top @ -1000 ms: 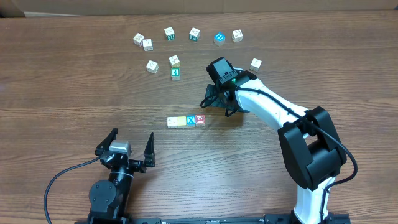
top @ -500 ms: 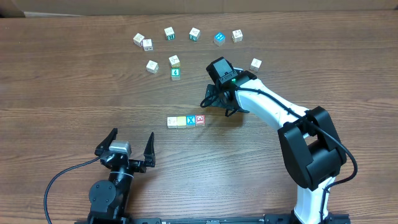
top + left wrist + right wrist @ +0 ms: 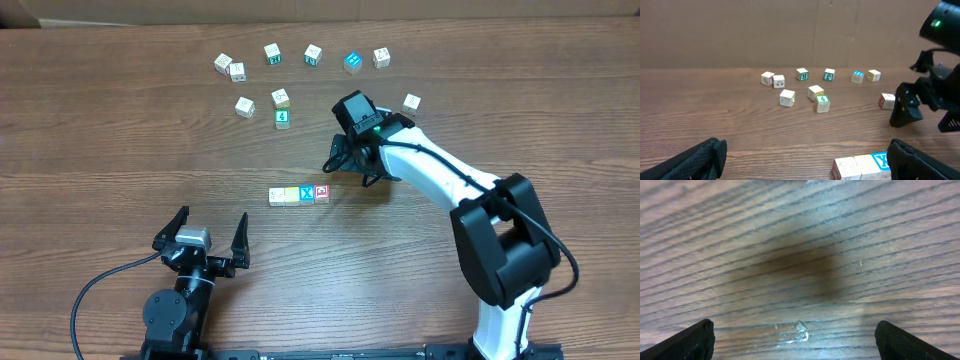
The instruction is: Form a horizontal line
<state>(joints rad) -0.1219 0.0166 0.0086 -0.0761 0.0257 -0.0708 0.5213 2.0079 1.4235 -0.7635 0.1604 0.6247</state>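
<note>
Horizontal line [image 3: 860, 167] partly off-frame, left wrist

Robotics lab setup: wood-grain table [image 3: 90, 170], plain cardboard backdrop [image 3: 740, 30], cabled white robot arm [image 3: 440, 176].

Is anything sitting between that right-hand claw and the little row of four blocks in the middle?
Nothing visible. Only bare table separates the right gripper from the row of four cubes; the loose cubes all lie farther back.
</note>
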